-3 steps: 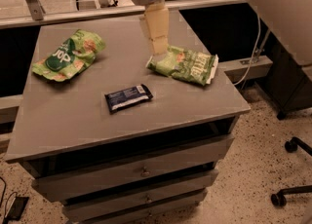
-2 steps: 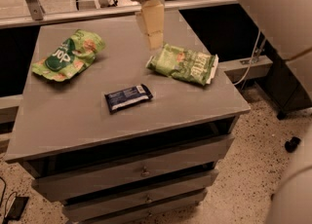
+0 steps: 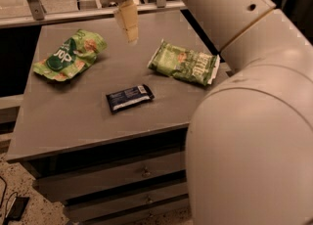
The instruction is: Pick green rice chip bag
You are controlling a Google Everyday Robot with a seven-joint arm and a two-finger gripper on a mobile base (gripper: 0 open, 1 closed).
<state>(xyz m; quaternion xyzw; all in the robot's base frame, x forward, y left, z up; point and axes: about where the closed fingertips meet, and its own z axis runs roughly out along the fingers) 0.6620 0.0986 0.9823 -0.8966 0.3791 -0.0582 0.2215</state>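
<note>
Hovering above the far side of the grey cabinet top [image 3: 73, 116], the pale two-finger gripper [image 3: 126, 23], grip state impossible to tell, has the crinkled bright green rice chip bag [image 3: 70, 55] below-left of it, so drifting right risks grabbing the paler green rectangular bag [image 3: 185, 62].

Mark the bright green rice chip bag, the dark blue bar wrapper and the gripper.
bright green rice chip bag [image 3: 63, 57]: camera view, dark logo.
dark blue bar wrapper [image 3: 129, 97]: camera view, middle.
gripper [image 3: 130, 33]: camera view, tip, above the table [image 3: 73, 121].
</note>
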